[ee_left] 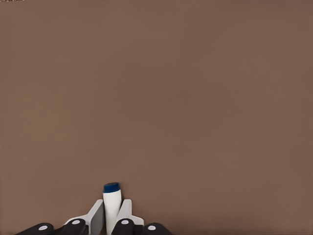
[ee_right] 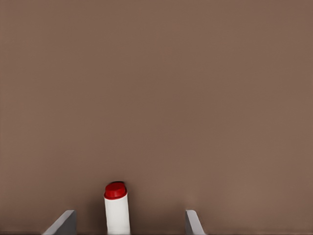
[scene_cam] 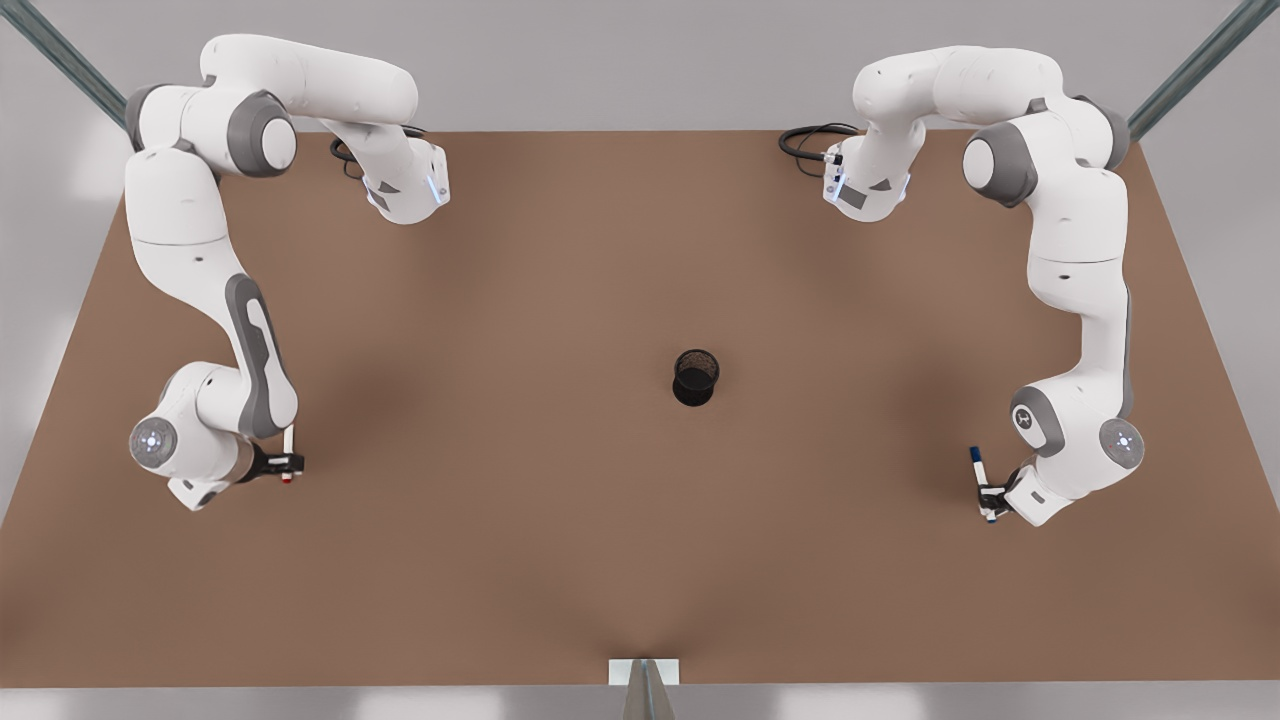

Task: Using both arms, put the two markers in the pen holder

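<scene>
Near the table's two side edges, both markers are at the grippers, pen holder (scene_cam: 696, 377) mid-table
Left gripper (ee_left: 112, 218) pinches the blue marker (ee_left: 112, 203); right gripper (ee_right: 128, 223) stands spread around the red marker (ee_right: 116, 205), which may stay behind when the arm lifts

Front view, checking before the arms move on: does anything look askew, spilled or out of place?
Nothing stands out. The black mesh pen holder stands upright mid-table. The left claw is shut on the blue-capped white marker; the right claw is open around the red-capped white marker.
</scene>
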### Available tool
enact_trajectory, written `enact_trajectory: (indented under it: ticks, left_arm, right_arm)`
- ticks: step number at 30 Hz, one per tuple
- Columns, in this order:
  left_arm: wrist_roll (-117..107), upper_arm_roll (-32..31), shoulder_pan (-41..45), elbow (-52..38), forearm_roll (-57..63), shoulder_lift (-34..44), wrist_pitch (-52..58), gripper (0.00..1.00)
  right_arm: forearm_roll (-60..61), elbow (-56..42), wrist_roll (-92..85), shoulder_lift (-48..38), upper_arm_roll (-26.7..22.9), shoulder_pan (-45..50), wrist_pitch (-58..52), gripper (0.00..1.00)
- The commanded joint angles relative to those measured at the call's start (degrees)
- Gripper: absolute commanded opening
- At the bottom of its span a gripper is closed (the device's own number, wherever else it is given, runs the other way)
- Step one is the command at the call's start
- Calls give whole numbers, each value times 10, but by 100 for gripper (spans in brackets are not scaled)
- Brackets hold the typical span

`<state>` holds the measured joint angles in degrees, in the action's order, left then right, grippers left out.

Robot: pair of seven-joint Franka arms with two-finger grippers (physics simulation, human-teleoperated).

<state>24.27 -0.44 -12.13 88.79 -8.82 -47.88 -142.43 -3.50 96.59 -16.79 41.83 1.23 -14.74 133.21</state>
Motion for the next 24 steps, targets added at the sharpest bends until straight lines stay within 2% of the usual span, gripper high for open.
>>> enact_trajectory:
  ticks: [1, 9, 12, 14, 17, 20, 21, 22, 24]
  left_arm:
    - [24, 0, 0, 0, -1, 1, 0, 33]
    - [24, 0, 0, 0, -1, 1, 0, 30]
    - [23, 0, 0, 0, -1, 1, 0, 21]
    - [23, 0, 0, 0, -1, 1, 0, 21]
    - [23, -1, 2, 2, -5, 7, 3, 21]
    - [-44, -60, 7, 4, -9, 82, 104, 21]
    - [-104, -72, 32, -1, -9, 122, 167, 21]
    - [-163, -100, 54, -3, -18, 154, 223, 21]
    - [-219, -184, 62, -4, -81, 200, 253, 21]
  right_arm:
    - [1, 6, -64, -3, 0, -1, 8, 87]
    - [1, 13, -72, -3, 0, -6, 10, 70]
    - [1, 15, -72, -3, 0, -6, 10, 67]
    - [1, 15, -72, -3, 0, -6, 10, 67]
    - [1, 16, -72, -6, 1, -6, 8, 59]
    - [1, 16, -72, -10, 2, -5, 6, 52]
    - [1, 18, -72, -10, 1, -6, 7, 48]
    - [1, 18, -72, -9, 1, -6, 9, 47]
    - [1, 21, -71, -9, 1, -6, 6, 43]
